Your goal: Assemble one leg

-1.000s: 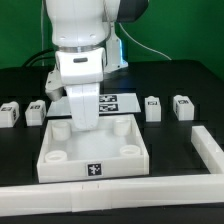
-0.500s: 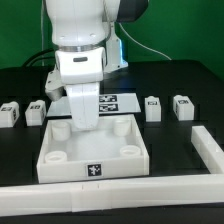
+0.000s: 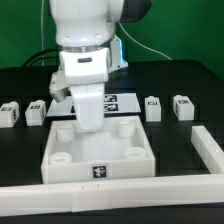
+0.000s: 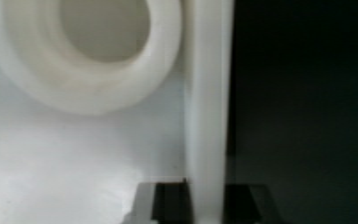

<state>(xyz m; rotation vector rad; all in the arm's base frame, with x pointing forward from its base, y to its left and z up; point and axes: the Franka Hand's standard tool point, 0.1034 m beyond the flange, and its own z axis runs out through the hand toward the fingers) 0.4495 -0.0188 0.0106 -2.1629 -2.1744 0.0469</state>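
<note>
Straddling what seems the tray's (image 3: pixel 60 172) far wall beside a socket (image 3: pixel 63 128), gripper (image 3: pixel 90 120) open or clamped, can't tell; legs (image 3: pixel 37 110) lie loose either side of tray. Square tray first, then grab nearest leg upright

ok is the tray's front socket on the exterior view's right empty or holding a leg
Empty: that socket is a bare open ring on the tray, nothing standing in it.
</note>
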